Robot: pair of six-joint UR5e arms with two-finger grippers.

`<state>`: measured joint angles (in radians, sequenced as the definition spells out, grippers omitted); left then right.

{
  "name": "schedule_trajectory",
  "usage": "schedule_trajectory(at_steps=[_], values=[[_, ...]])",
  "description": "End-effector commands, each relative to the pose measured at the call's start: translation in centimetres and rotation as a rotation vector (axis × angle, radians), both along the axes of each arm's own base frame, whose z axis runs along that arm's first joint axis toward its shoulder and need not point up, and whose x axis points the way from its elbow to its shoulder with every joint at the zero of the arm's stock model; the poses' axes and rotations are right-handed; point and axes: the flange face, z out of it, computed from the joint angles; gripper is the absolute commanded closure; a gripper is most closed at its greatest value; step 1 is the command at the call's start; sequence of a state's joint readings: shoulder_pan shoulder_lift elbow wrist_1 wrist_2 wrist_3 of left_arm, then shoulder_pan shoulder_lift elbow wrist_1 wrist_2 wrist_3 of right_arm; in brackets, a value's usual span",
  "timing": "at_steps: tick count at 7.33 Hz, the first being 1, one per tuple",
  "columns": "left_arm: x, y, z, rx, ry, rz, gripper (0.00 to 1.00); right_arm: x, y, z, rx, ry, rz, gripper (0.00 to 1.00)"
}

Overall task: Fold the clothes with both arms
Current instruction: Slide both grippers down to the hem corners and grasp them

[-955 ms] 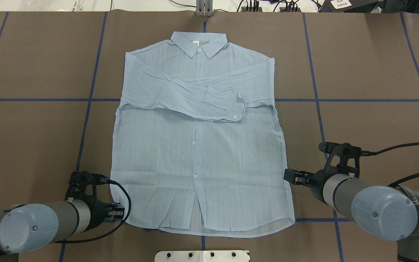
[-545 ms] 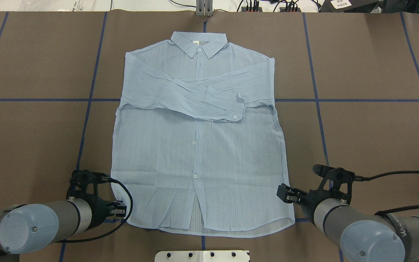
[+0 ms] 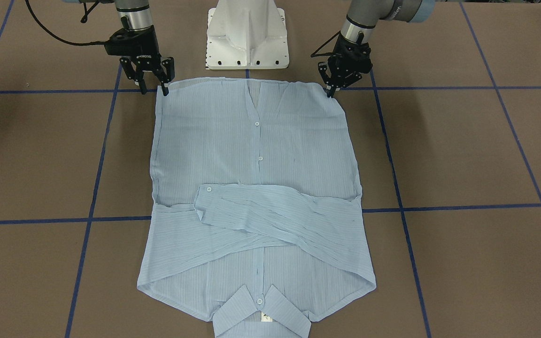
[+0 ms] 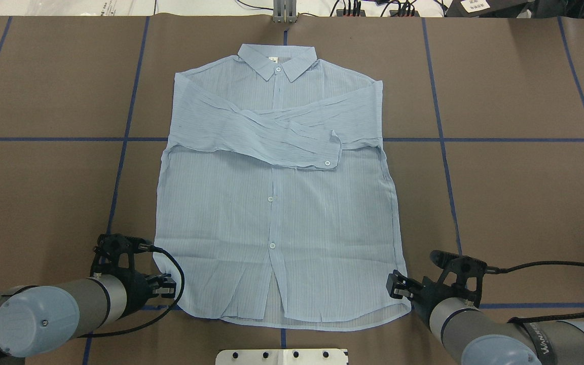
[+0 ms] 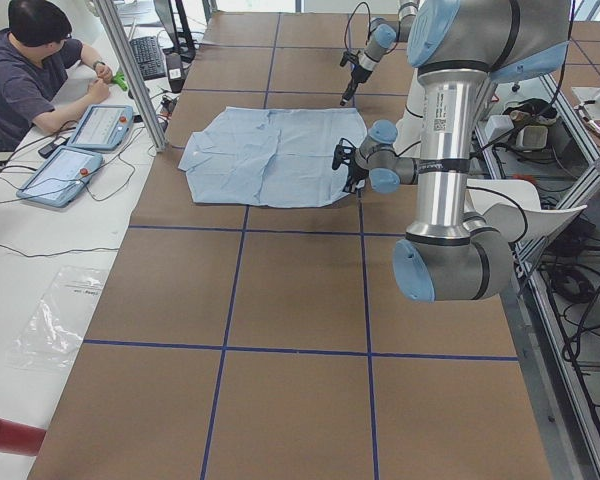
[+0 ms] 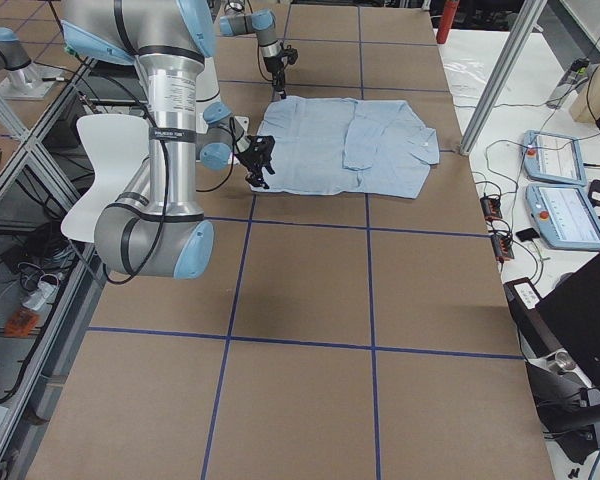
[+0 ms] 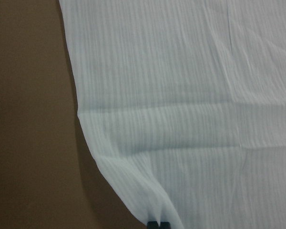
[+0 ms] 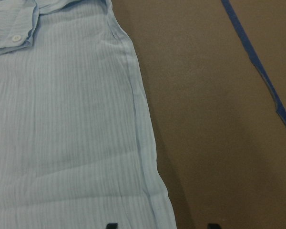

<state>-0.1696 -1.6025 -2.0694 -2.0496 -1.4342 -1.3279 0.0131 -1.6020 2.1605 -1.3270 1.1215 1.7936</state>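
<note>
While the thin, light-blue striped long-sleeved shirt (image 4: pixel 277 223) is lying flat, hem nearest the white pedestal base (image 3: pixel 248 35), the hem grasp seems underway. The black left gripper (image 3: pixel 330 91) is pinching one hem corner; the black right gripper (image 3: pixel 154 90) is straddling the other, spread wide, likely needing closing before lifting.

The shirt (image 4: pixel 271 223) is pale blue with fine lengthwise stripes, and its buttons (image 4: pixel 272 246) are white (so is the small neck label (image 3: pixel 266 318)). The surface (image 4: pixel 515 91) is flat brown, crossed by a grid of dark-blue tape lines (image 4: pixel 43 139). The left arm (image 4: pixel 69 304) and right arm (image 4: pixel 500 344) are grey and silver with light-blue caps. The left hand (image 3: pixel 330 89) and right hand (image 3: pixel 154 89) are black. The base (image 3: pixel 247 37) is white.
</note>
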Motion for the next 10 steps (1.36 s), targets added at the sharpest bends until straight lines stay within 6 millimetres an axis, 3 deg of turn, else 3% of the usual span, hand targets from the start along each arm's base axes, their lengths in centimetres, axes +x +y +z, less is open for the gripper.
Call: schedule_trajectory(at_steps=[1, 4, 5, 7, 10], values=[[-0.1, 0.0, -0.2, 0.008, 0.003, -0.003, 1.0, -0.8, 1.9, 0.6, -0.002, -0.009, 0.015, 0.38], [0.0, 0.0, -0.3, 0.008, 0.005, -0.002, 1.0, -1.5, 3.9, 3.4, 0.003, 0.036, 0.016, 0.41], [0.0, 0.0, -0.3, 0.01, 0.004, -0.001, 1.0, -1.5, 4.2, 3.4, 0.006, 0.035, 0.016, 0.42], [0.0, 0.0, -0.3, 0.01, 0.006, -0.001, 1.0, -1.8, 4.6, 3.1, 0.006, 0.028, 0.006, 0.58], [-0.4, 0.1, -0.8, 0.011, 0.015, -0.001, 1.0, -2.0, 4.7, 2.9, 0.006, 0.023, 0.004, 0.6]])
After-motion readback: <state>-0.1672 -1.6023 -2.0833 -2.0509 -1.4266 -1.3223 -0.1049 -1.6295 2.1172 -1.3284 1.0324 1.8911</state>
